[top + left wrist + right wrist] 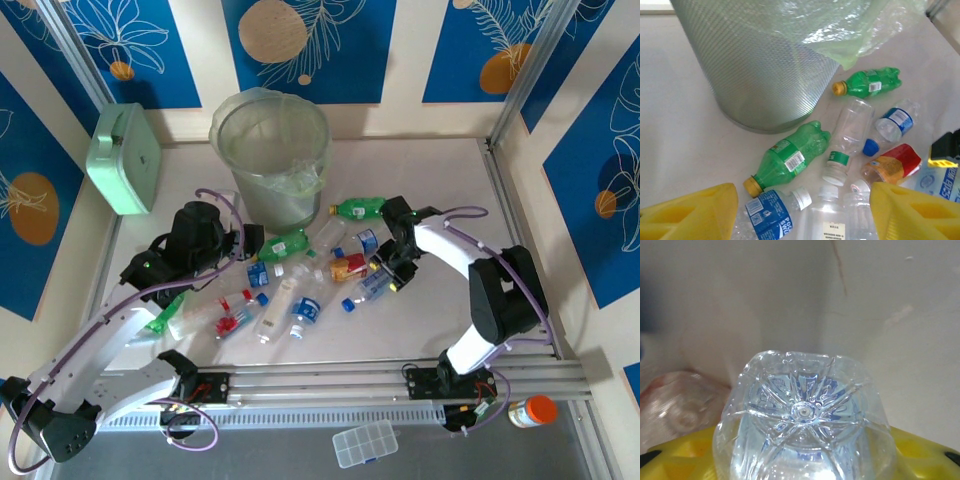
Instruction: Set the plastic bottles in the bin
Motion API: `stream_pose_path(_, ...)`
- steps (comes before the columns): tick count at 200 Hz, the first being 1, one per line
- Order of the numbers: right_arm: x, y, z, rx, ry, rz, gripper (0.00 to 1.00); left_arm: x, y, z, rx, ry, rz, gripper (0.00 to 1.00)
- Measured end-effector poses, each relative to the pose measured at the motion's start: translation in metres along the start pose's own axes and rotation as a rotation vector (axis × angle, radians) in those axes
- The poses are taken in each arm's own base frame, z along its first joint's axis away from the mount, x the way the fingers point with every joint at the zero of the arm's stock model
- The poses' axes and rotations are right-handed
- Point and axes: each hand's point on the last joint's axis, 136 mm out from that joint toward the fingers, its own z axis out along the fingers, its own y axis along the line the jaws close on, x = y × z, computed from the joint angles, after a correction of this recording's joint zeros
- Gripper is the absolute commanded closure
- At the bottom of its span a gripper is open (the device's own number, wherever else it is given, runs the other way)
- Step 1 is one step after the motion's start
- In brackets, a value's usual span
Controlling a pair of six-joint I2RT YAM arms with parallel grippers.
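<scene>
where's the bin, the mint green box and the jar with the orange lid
bin (262,190): top view, on its grey side wall
mint green box (122,160): top view, middle of its broad face
jar (540,409): top view, on its orange lid

The pale counter carries the bin at far centre. Bottles lie scattered on their sides in the middle, just near of the bin, with a green one to its right. A mint box leans far left. A jar stands at the near right edge.
</scene>
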Motion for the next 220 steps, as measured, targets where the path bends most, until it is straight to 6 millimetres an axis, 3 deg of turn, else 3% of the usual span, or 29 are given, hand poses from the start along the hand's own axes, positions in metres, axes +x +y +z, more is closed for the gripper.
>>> stream_pose_path(41, 0.006, 0.030, -0.045, -0.193, -0.033, -0.115, 0.50, 0.008, -0.024, 0.000, 0.141, 0.048, 0.027, 0.23)
stream_pose_path(65, 0.020, 0.060, -0.076, -0.391, -0.015, -0.234, 0.51, 0.007, -0.041, 0.003, 0.233, 0.058, 0.024, 0.14)
stream_pose_path(109, 0.046, 0.103, -0.130, -0.709, -0.014, -0.444, 0.53, 0.009, -0.079, 0.011, 0.439, 0.111, -0.037, 0.11)
stream_pose_path(151, 0.075, 0.122, -0.184, -0.949, -0.054, -0.631, 0.54, 0.016, -0.107, 0.018, 0.599, 0.184, -0.107, 0.10)
stream_pose_path(220, 0.114, 0.132, -0.235, -1.219, -0.069, -0.859, 0.55, 0.005, -0.157, 0.007, 0.967, 0.219, -0.232, 0.11)
